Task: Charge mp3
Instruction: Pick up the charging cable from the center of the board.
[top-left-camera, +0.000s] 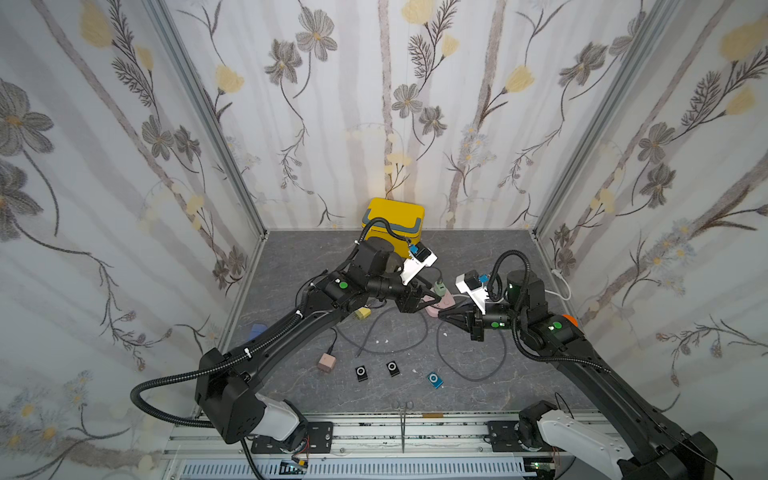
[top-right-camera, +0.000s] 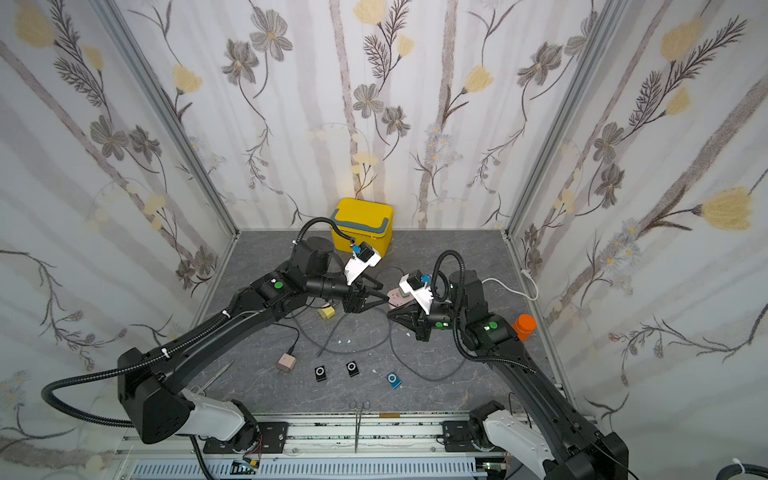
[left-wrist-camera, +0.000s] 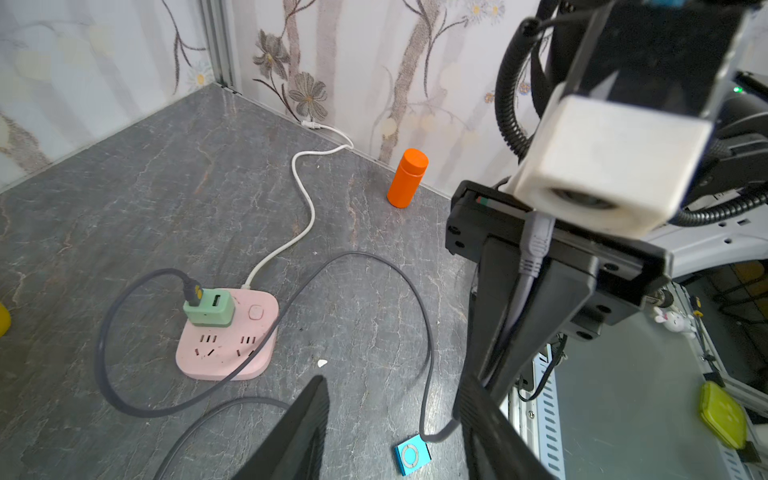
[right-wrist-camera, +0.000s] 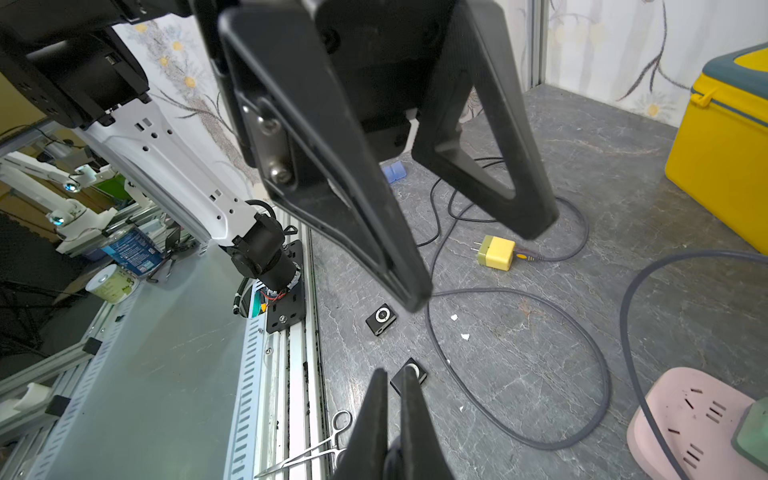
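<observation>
i have the right end effector closed on the grey charging cable. the cable is pinched between its 2 fingertips, with the plug back near the palm, and hangs down from them. that cable loops over the grey bench and leads to the green charger, which sits plugged into the pink power strip.

my left end effector is open, jaws well apart with nothing between them. it hovers just beside the right one, almost tip to tip, above the bench next to the strip.

the 3 players lie flat near the front edge of the bench, well apart from both end effectors. there is a black mp3, a second black mp3 just beside it, and the blue mp3 further toward the right arm's side. in the left wrist view the hanging cable passes the blue one's corner and i cannot tell there whether it touches. in both top views the cable's loop lies near it but apart.

a yellow charger lies on its side with its own grey lead plugged in, and a pinkish charger lies nearer the front. a yellow box stands at the back wall, and an orange bottle stands upright by the right wall.
</observation>
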